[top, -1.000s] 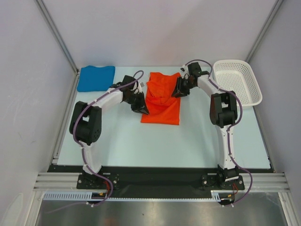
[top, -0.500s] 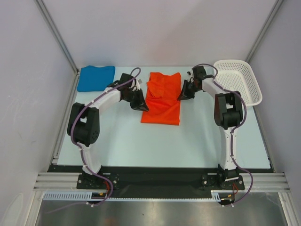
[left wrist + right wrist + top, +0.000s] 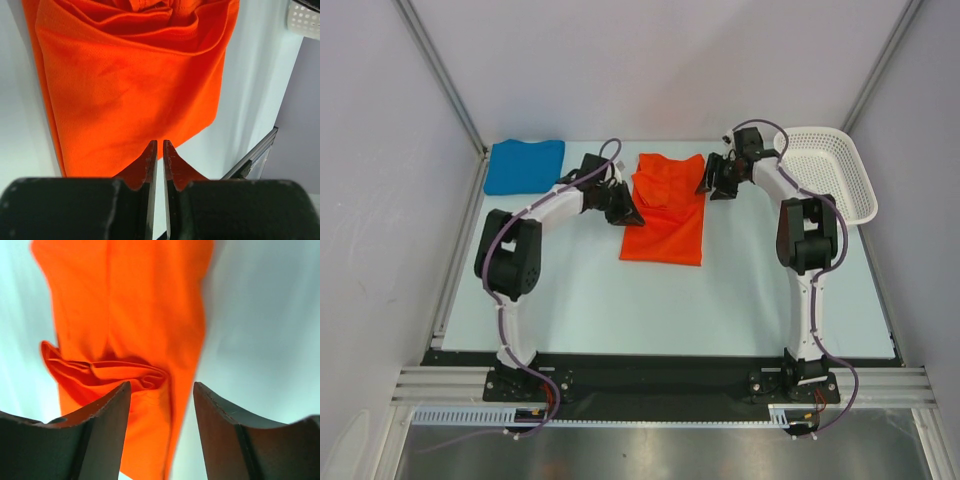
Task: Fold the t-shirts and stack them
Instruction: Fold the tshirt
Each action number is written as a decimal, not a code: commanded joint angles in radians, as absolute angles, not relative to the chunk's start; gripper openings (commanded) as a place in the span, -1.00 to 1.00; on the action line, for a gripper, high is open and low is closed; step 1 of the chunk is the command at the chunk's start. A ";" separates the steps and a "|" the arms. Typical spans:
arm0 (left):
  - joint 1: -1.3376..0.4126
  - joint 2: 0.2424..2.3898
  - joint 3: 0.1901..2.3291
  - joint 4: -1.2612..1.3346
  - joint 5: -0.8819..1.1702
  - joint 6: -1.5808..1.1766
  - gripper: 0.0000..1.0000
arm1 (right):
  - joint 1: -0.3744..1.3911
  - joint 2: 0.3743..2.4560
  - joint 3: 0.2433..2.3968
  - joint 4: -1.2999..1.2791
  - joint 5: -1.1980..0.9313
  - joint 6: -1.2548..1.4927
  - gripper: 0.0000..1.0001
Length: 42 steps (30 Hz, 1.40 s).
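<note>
The orange-red t-shirt (image 3: pixel 665 215) lies in the middle of the table, its far half bunched into folds. It also fills the left wrist view (image 3: pixel 135 85) and the right wrist view (image 3: pixel 145 305). The blue t-shirt (image 3: pixel 525 165) lies folded at the back left corner. My left gripper (image 3: pixel 626 210) is at the orange shirt's left edge, jaws shut with only a thin gap and nothing between them (image 3: pixel 160 146). My right gripper (image 3: pixel 710 184) is at the shirt's far right edge, jaws open and empty (image 3: pixel 162 387) over the shirt's edge.
A white perforated basket (image 3: pixel 855 218) stands at the back right, close behind the right arm; a corner of it shows in the left wrist view (image 3: pixel 305 20). Grey walls and metal frame posts close in the table's sides and back.
The left gripper has moved a little farther back along the shirt's left edge. The right gripper has come off the shirt's right side and now sits just beside its far right edge.
</note>
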<state>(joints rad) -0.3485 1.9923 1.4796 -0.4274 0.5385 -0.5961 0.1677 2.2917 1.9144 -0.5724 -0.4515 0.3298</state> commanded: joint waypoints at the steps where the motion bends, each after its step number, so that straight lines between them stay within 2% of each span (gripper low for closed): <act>1: -0.353 2.028 1.531 -0.342 0.581 -0.634 -0.73 | 0.181 2.232 1.965 -0.666 -0.332 0.256 0.18; 6: -0.354 2.103 1.566 -0.304 0.577 -0.637 -0.71 | 0.235 2.068 1.778 -0.600 -0.423 0.270 0.01; 11: -0.354 2.206 1.676 -0.284 0.568 -0.643 -0.70 | 0.298 2.079 1.730 -0.580 -0.483 0.301 -0.13; 17: -0.353 2.365 1.853 -0.304 0.565 -0.640 -0.70 | 0.304 2.079 1.675 -0.525 -0.548 0.331 -0.40; 22: -0.339 2.459 1.982 -0.331 0.563 -0.672 -0.71 | 0.299 2.037 1.576 -0.514 -0.581 0.330 -0.44; 26: -0.321 2.480 1.993 -0.327 0.563 -0.709 -0.73 | 0.284 1.957 1.439 -0.456 -0.591 0.337 -0.44; 30: -0.314 2.481 2.011 -0.340 0.574 -0.707 -0.72 | 0.250 1.989 1.405 -0.434 -0.615 0.334 -0.44; 33: -0.316 2.413 1.987 -0.360 0.562 -0.674 -0.56 | 0.235 2.019 1.414 -0.440 -0.589 0.337 -0.44; 36: -0.321 2.291 1.922 -0.370 0.549 -0.620 -0.30 | 0.227 2.007 1.399 -0.457 -0.606 0.339 -0.44; 37: -0.321 2.261 1.892 -0.376 0.549 -0.589 -0.16 | 0.229 1.993 1.390 -0.454 -0.601 0.334 -0.43; 42: -0.327 2.062 1.770 -0.442 0.511 -0.480 -0.01 | 0.230 1.879 1.316 -0.480 -0.611 0.337 -0.28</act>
<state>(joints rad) -0.3248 2.2551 1.8080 -0.4107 0.5373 -0.5861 0.2268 1.9862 1.3457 -0.4671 -0.5892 0.3397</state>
